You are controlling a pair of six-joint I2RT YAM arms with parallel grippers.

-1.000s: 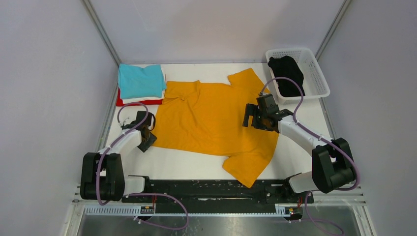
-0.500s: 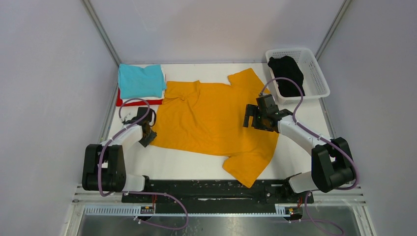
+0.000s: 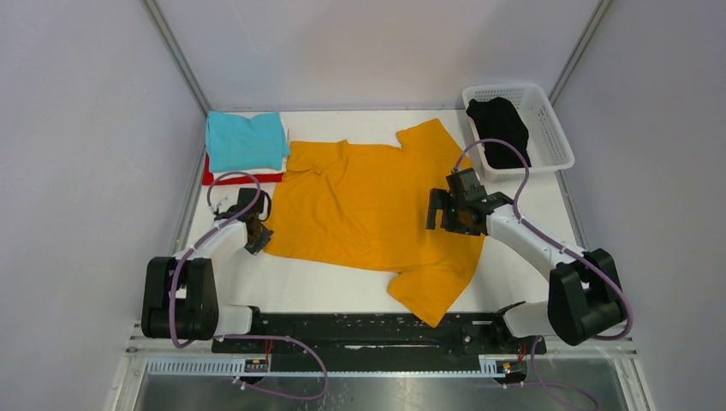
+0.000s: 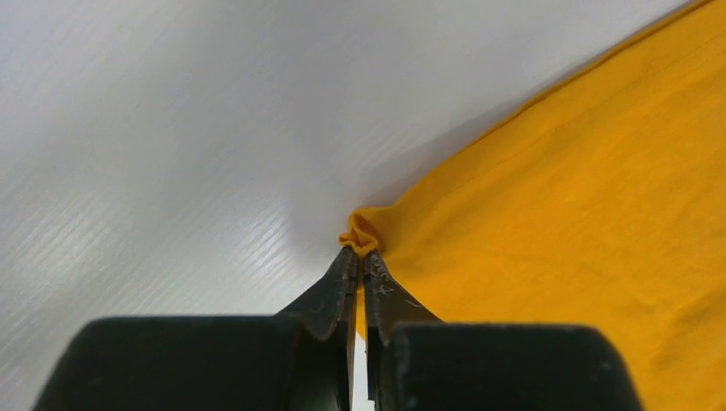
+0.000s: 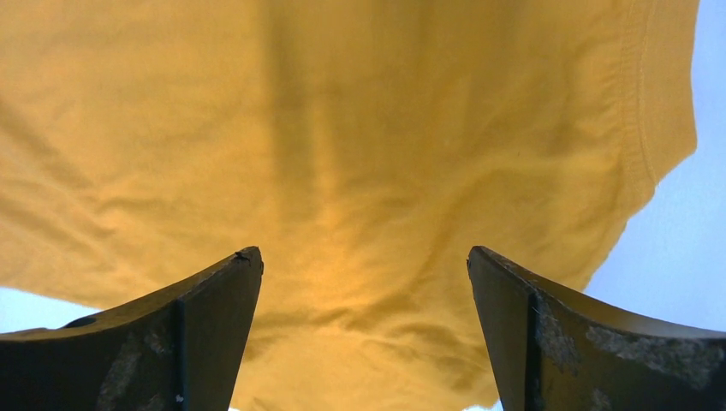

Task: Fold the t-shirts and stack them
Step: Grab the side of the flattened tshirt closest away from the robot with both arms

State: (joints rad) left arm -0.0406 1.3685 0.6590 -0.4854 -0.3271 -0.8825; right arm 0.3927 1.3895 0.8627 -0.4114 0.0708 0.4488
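Slightly nearer than a second ago, the right fingers (image 5: pixel 214 317) hang spread wide over the mustard-orange t-shirt (image 3: pixel 368 205), which lies flat on the white worktop (image 3: pixel 325 282); the left fingers (image 4: pixel 342 287) pinch its near-left corner tight.

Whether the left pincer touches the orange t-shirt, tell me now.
Touching. The left wrist view shows the left pincer shut on a bunched corner of the orange t-shirt, with cloth pinched between its tips.
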